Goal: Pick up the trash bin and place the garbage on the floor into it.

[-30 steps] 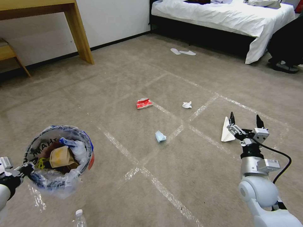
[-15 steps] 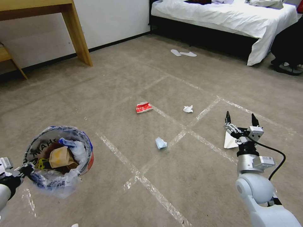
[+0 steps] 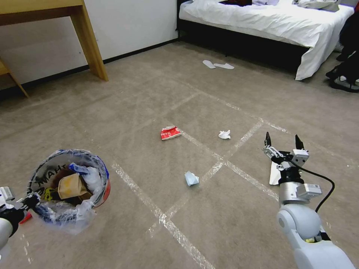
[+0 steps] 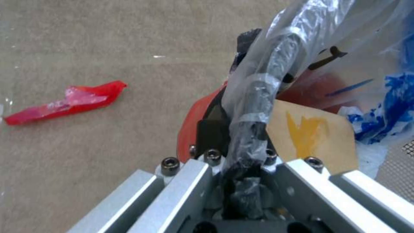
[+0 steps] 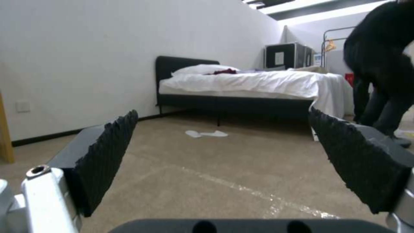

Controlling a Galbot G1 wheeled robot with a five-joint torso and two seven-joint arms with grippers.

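The trash bin (image 3: 107, 191), red with a clear printed liner, hangs off the floor at the lower left and holds a brown paper bag (image 3: 71, 186) and other litter. My left gripper (image 3: 23, 203) is shut on its rim; the left wrist view shows the jaws clamped over the liner-wrapped rim (image 4: 254, 106). My right gripper (image 3: 283, 138) stands open and empty above a flat white paper (image 3: 274, 177). Garbage lies on the floor: a red wrapper (image 3: 170, 132), a white wad (image 3: 224, 134), a blue packet (image 3: 191, 178) and a red scrap (image 4: 64, 102) beside the bin.
A bed (image 3: 261, 18) stands at the back right with white slippers (image 3: 218, 65) in front of it. A wooden desk leg (image 3: 89, 45) is at the back left. A person in black (image 5: 379, 71) stands by the bed's end. Tape lines cross the carpet.
The whole head view has shifted, so the camera has moved forward; a bottle at the lower edge has left the picture. The bin stays held. The right gripper stays open.
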